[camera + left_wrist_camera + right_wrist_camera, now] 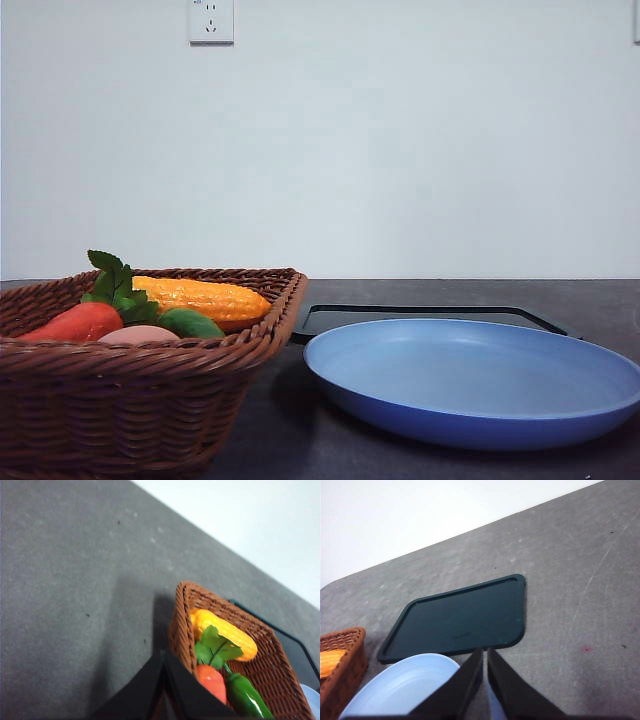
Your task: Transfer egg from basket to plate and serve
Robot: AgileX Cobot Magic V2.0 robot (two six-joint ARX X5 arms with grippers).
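A dark grey table (420,295) runs back to a plain white wall (400,150), and on it the egg (138,334) lies low in the basket (120,385), touching the carrot (78,321) and hemmed by the pepper (190,323) and corn (205,297). Just beside the basket's right rim sits the plate (480,385), with the black tray (420,314) behind it and bare table beyond. The left gripper (165,690) hangs over the basket's edge with fingers pressed together, and the right gripper (484,677), also closed, hangs to the right of the plate.

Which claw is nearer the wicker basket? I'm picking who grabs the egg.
Left. The left claw hangs right beside the wicker basket; the right claw hovers to the right of the blue plate and black tray.
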